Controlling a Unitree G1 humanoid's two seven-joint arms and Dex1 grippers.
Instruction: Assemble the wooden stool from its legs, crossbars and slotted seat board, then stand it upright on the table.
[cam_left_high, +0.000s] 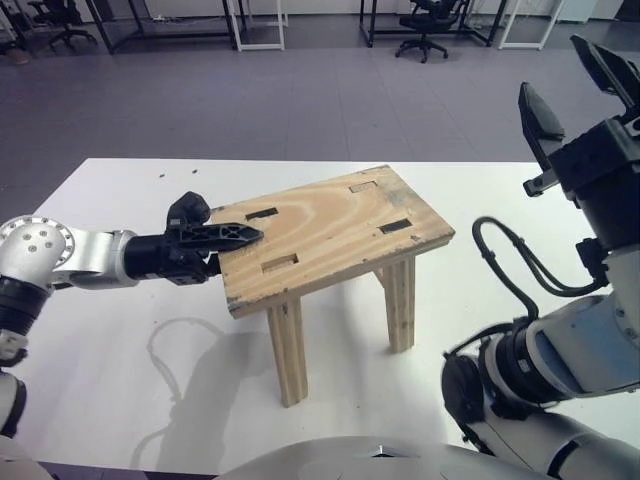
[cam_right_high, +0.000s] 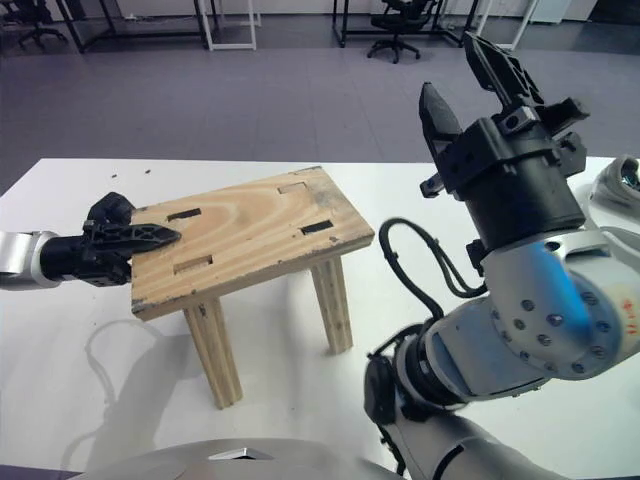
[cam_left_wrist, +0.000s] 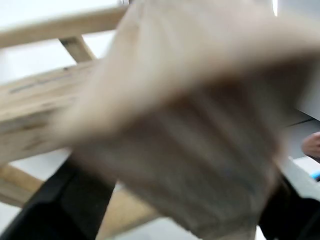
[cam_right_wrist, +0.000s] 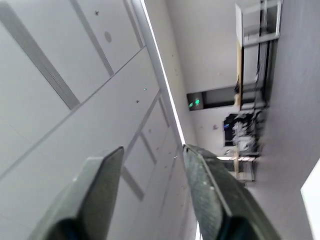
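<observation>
Your left gripper has its fingers pinching the left edge of the seat board, with the upper one lying flat on top beside a slot. Your right gripper is raised well above and to the right, its fingers spread with nothing between them. The stool stands upright on its legs on the white table, with four dark slots in the seat.
</observation>
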